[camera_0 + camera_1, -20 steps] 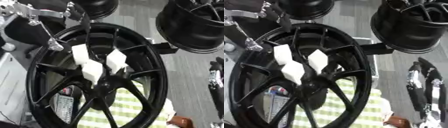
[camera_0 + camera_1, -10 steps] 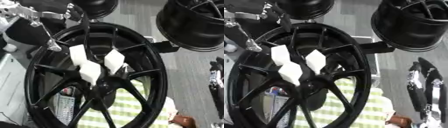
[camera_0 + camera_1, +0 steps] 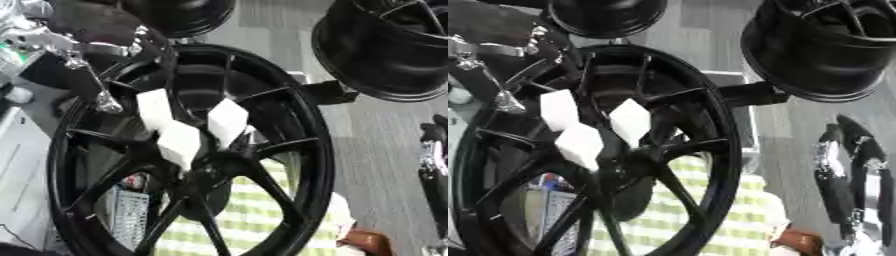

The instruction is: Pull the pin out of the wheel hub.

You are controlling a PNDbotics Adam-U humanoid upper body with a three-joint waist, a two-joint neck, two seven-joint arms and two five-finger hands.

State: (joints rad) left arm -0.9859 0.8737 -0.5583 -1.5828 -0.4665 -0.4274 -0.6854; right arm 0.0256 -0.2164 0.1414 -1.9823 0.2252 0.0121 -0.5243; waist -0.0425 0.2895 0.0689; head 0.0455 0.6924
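Evidently the black wheel hub stands on edge filling the view, so its spokes face the robot; the left hand, silver fingers open near its upper-left rim, seems clamped on nothing.

Grey floor beneath; green-checked cloth lies below.

Counted 3 black wheels: 1 big spoked wheel hub filling the middle, 1 more rim at 1 o'clock, 1 partly cut off at 12. Also 3 white blocks stuck near the hub centre, bunched together. Plus 2 robot hands: left hand at 10 o'clock, right hand at 4.
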